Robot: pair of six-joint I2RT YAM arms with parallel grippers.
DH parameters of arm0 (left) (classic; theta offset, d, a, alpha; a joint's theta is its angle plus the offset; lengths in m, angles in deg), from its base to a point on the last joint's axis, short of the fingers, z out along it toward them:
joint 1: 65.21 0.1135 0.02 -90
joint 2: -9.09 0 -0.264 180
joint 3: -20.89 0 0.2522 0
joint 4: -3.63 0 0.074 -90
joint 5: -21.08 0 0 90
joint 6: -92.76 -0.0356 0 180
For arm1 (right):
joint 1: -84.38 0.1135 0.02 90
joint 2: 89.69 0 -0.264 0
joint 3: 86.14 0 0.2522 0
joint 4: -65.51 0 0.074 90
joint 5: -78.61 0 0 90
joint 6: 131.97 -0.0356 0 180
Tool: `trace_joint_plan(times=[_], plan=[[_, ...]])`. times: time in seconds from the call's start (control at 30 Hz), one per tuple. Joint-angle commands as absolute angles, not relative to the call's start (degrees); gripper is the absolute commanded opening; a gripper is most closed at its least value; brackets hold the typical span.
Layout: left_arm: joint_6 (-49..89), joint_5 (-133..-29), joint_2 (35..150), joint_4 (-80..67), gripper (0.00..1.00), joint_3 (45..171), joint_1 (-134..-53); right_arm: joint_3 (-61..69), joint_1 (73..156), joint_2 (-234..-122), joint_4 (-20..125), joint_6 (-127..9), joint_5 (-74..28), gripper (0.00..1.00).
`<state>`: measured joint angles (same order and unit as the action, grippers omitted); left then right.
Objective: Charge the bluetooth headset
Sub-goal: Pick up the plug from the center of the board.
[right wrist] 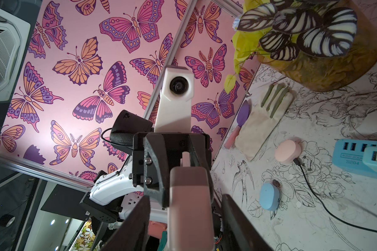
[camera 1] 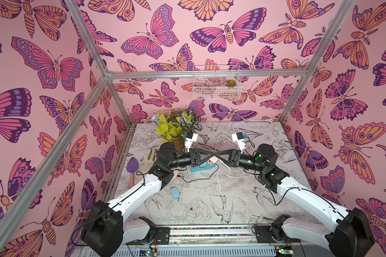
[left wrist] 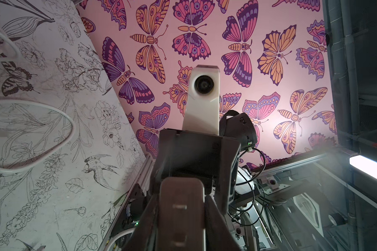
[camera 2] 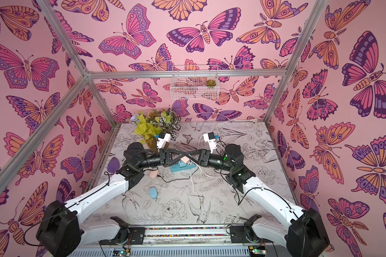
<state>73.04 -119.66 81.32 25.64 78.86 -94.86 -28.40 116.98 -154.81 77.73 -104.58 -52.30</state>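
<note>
A pink charger block (camera 1: 214, 159) (camera 2: 184, 159) hangs above the blue power strip (camera 1: 201, 167) (camera 2: 180, 166). My left gripper (left wrist: 182, 202) (camera 1: 212, 156) is shut on the block, both pads against its sides. My right gripper (right wrist: 186, 196) (camera 1: 217, 156) faces it tip to tip and stands open, with gaps either side of the block (right wrist: 189, 206). Two oval headset cases lie on the table. The pink case (right wrist: 287, 151) (camera 2: 153, 174) has a black cable (right wrist: 313, 189) plugged in. The blue case (right wrist: 269, 196) (camera 1: 175, 192) lies nearer the front.
A potted plant (camera 1: 176, 126) stands at the back left, with a glove (right wrist: 261, 123) and a purple trowel (camera 1: 133, 166) beside it. A white cable (camera 1: 218, 180) loops over the table's middle and back right. A wire basket (camera 1: 216, 83) hangs on the back wall.
</note>
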Motion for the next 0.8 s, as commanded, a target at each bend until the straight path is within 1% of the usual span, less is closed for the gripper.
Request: trace_joint_plan(times=[0.0, 0.23, 0.33, 0.47, 0.53, 0.67, 0.73, 0.77], plan=[[77.85, -117.45, 84.26, 35.32, 0.00, 76.89, -94.83, -28.23, 117.42, -153.51, 77.60, -103.61, -50.97, 0.58], [78.47, -115.86, 85.15, 36.89, 0.00, 76.88, -94.74, -29.74, 119.09, -154.32, 79.07, -104.08, -50.29, 0.58], [78.44, -115.35, 85.21, 37.11, 0.00, 76.87, -94.68, -30.19, 119.09, -154.76, 80.69, -104.79, -49.98, 0.53], [78.34, -114.80, 85.33, 36.98, 0.00, 76.72, -94.74, -29.77, 119.08, -155.41, 81.28, -104.77, -49.92, 0.41], [78.39, -115.15, 85.52, 37.26, 0.00, 76.79, -94.77, -29.91, 118.98, -155.56, 81.37, -104.55, -48.70, 0.34], [78.05, -115.41, 85.28, 37.04, 0.01, 76.44, -94.75, -30.15, 118.77, -155.69, 81.49, -104.59, -44.99, 0.26], [77.44, -115.33, 84.88, 35.87, 0.23, 76.24, -94.67, -29.68, 118.08, -155.73, 80.38, -104.33, -45.14, 0.25], [76.71, -115.32, 84.49, 34.76, 0.32, 76.17, -94.65, -29.54, 117.73, -155.74, 79.74, -104.18, -45.01, 0.24]])
